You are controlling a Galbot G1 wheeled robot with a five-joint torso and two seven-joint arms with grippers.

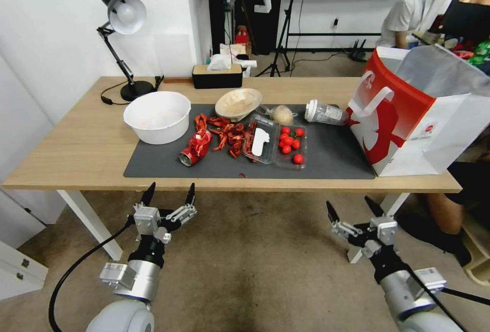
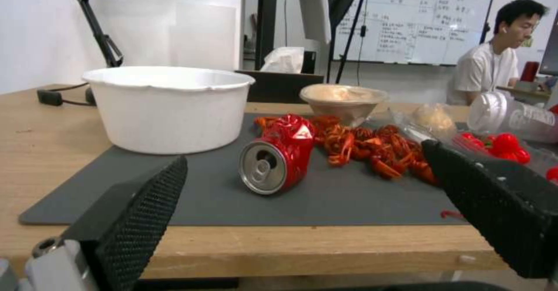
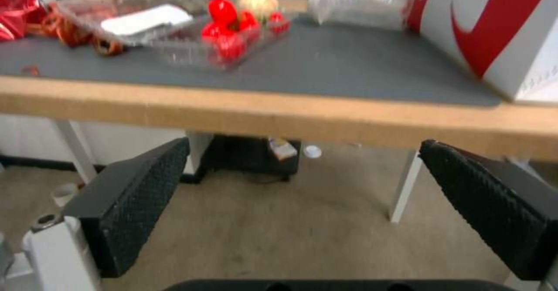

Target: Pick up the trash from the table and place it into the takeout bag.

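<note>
Trash lies on the dark mat (image 1: 332, 161) of the table (image 1: 76, 148), all of it left of the takeout bag (image 1: 408, 117). Crushed red can (image 1: 196, 147) sits farthest from the bag, on its side, long axis running front to back, open end (image 2: 263, 169) facing the left gripper (image 1: 169, 194). Left gripper hangs in front of the table edge, above the height of its top, fingers apart, directly before the can. Right gripper (image 1: 354, 207), fingers likewise spread, hangs nearer the bag.

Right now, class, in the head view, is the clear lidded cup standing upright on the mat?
No: the clear lidded cup lies on its side on the dark grey mat, its white lid facing away from the takeout bag.
</note>
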